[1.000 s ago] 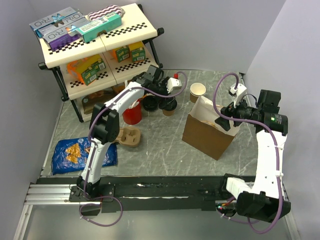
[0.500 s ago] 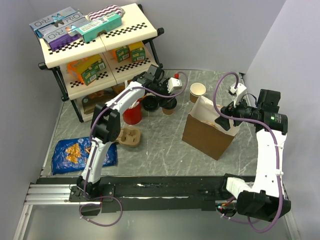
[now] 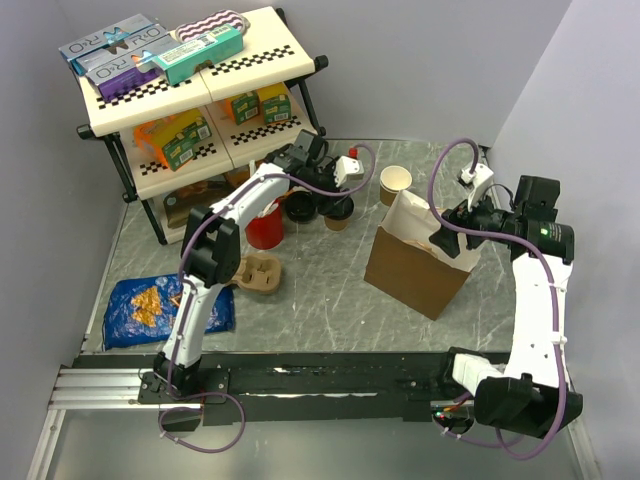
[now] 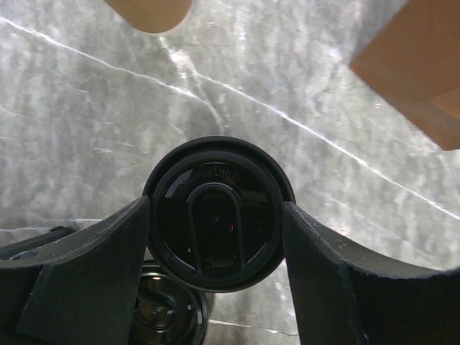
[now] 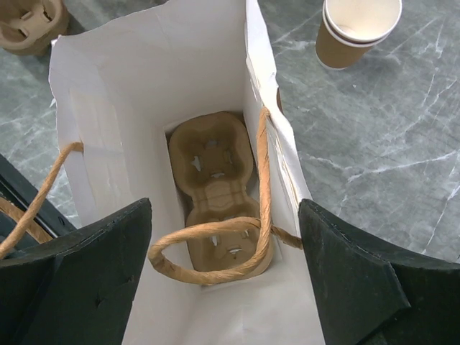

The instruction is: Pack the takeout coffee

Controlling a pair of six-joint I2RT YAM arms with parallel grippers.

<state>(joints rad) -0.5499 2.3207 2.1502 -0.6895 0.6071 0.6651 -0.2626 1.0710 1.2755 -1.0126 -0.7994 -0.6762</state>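
The takeout coffee [image 4: 215, 212] shows its round black lid from above, standing on the grey table; it is the tan cup [image 3: 338, 214] in the top view. My left gripper [image 4: 215, 237] is shut on it, a finger pressed against each side of the lid. My right gripper [image 5: 224, 215] hangs open over the mouth of the brown paper bag [image 3: 412, 268], nothing between its fingers. Inside the bag [image 5: 122, 108] a tan pulp cup carrier [image 5: 214, 180] lies on the bottom, with a rope handle [image 5: 261, 180] looped across the opening.
A second black-lidded cup [image 4: 169, 309] stands right beside the held one. An unlidded tan cup [image 3: 396, 183] is behind the bag. A red cup [image 3: 264, 229], a loose carrier [image 3: 258, 274] and a blue snack bag [image 3: 160, 310] lie left, below the shelf rack [image 3: 200, 110].
My left jaws have closed in onto the coffee's lid. The right gripper has shifted slightly over the bag and stays open.
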